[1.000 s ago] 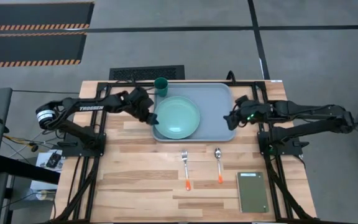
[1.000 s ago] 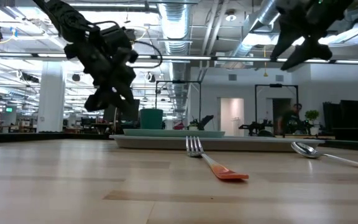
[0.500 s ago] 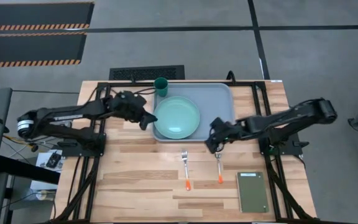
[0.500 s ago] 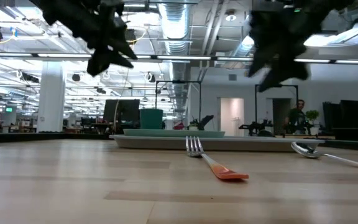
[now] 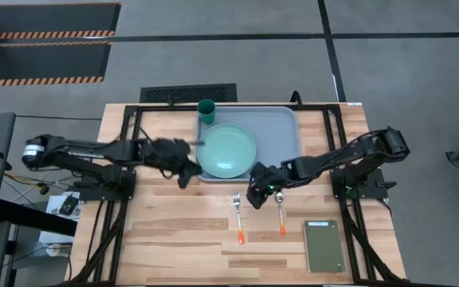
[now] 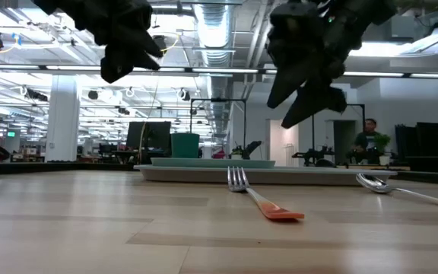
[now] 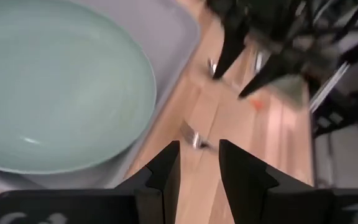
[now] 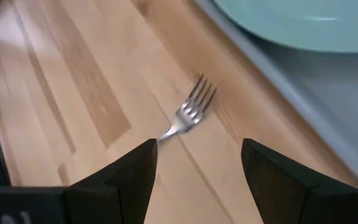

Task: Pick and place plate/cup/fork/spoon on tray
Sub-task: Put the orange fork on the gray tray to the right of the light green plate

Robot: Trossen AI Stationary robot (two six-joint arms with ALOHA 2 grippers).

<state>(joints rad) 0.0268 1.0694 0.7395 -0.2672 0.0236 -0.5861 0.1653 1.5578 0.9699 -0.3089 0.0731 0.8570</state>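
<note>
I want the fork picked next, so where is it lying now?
In the high view the fork lies on the bare wood just in front of the tray, left of the spoon, with the right gripper hovering open beside its prongs.

The left gripper [image 7: 197,165] has its fingers [image 7: 165,168] slightly apart above the wooden table [image 7: 229,124]. The mint-green plate [image 7: 55,93] rests in the blue-grey tray [image 7: 173,28]. Beyond the tray's edge lies the fork [image 7: 194,138], and the right gripper [image 7: 244,59] hangs farther off, blurred.
</note>
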